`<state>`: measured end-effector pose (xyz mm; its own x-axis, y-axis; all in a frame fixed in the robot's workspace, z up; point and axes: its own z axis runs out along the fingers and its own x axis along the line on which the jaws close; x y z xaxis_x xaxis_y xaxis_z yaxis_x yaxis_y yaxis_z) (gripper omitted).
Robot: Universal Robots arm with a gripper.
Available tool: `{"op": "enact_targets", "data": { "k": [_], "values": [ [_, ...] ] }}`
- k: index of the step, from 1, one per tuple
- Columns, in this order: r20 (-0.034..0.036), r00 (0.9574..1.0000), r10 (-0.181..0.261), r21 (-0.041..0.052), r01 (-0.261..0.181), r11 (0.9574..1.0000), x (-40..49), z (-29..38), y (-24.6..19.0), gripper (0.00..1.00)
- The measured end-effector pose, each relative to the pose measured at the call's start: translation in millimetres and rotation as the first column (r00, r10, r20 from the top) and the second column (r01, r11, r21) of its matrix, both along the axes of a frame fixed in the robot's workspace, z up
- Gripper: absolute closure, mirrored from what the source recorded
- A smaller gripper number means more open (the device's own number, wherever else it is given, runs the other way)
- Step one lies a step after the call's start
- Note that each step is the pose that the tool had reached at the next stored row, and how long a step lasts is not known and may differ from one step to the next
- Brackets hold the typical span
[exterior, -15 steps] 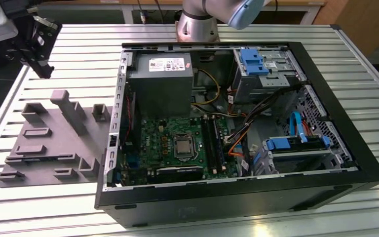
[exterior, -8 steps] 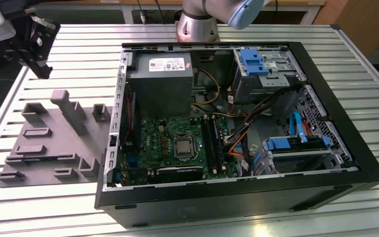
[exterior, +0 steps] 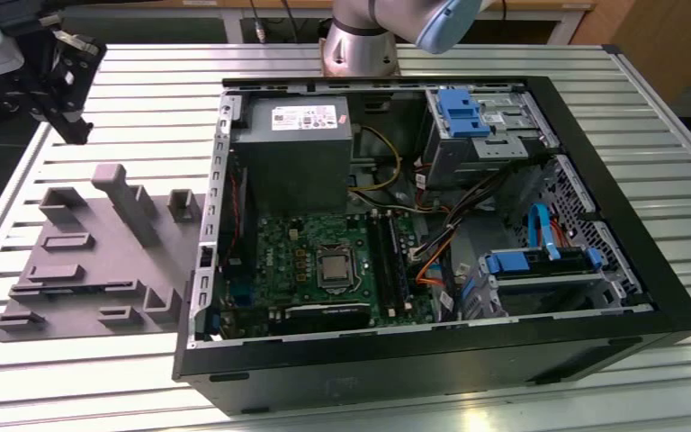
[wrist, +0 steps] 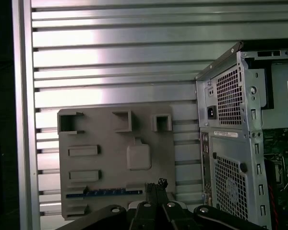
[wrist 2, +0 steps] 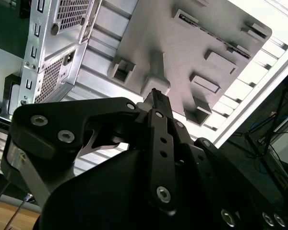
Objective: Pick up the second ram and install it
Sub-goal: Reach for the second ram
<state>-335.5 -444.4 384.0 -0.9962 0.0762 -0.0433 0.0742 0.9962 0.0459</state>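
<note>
The second ram (wrist: 104, 192) is a thin dark blue strip lying in the long slot of the grey holder plate (wrist: 115, 163). In the second wrist view it shows as a toothed dark line (wrist 2: 209, 33) on the same plate (wrist 2: 182, 52). My black gripper (exterior: 79, 135) hangs above the table at the exterior view's far left, beyond the holder plate (exterior: 94, 261). In both wrist views its fingertips (wrist: 156, 184) (wrist 2: 156, 95) sit together, shut, with nothing between them, well above the plate and apart from the ram. The black memory slots (exterior: 389, 252) run along the green motherboard (exterior: 321, 261).
The open computer case (exterior: 442, 351) fills the middle of the ribbed metal table (exterior: 141, 108), its rear panel (wrist: 230, 143) close beside the holder plate. Inside are the power supply (exterior: 291, 153), blue drive brackets (exterior: 525, 261) and loose cables. The arm's base (exterior: 363, 40) stands behind the case.
</note>
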Motion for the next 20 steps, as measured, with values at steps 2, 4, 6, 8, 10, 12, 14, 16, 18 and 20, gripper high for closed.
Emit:
{"op": "enact_targets", "data": {
  "k": [2, 4, 6, 8, 10, 12, 14, 16, 18, 20],
  "values": [
    [0.0, 1.0, 0.0, 0.0, 0.0, 1.0, -0.7, 0.0, -0.2, 0.89],
    [0.0, 1.0, 0.0, 0.0, 0.0, 1.0, -1.3, 0.0, -0.4, 0.89],
    [0.0, 1.0, 0.0, 0.0, 0.0, 1.0, -1.9, -0.1, -0.7, 0.89],
    [0.0, 1.0, 0.0, 0.0, 0.0, 1.0, -2.5, -0.2, -0.9, 0.89],
    [0.0, 1.0, 0.0, 0.0, 0.0, 1.0, -3.2, -0.2, -1.2, 0.89],
    [0.0, 1.0, 0.0, 0.0, 0.0, 1.0, -3.8, -0.2, -1.4, 0.89],
    [0.0, 1.0, 0.0, 0.0, 0.0, 1.0, -4.6, -0.3, -1.7, 0.89],
    [0.0, 1.0, 0.0, 0.0, 0.0, 1.0, -5.5, -0.3, -2.0, 0.89],
    [0.0, 1.0, 0.0, 0.0, 0.0, 1.0, -6.2, -0.4, -2.3, 0.89],
    [0.0, 1.0, 0.0, 0.0, 0.0, 1.0, -7.1, -0.4, -2.6, 0.89]
  ]
}}
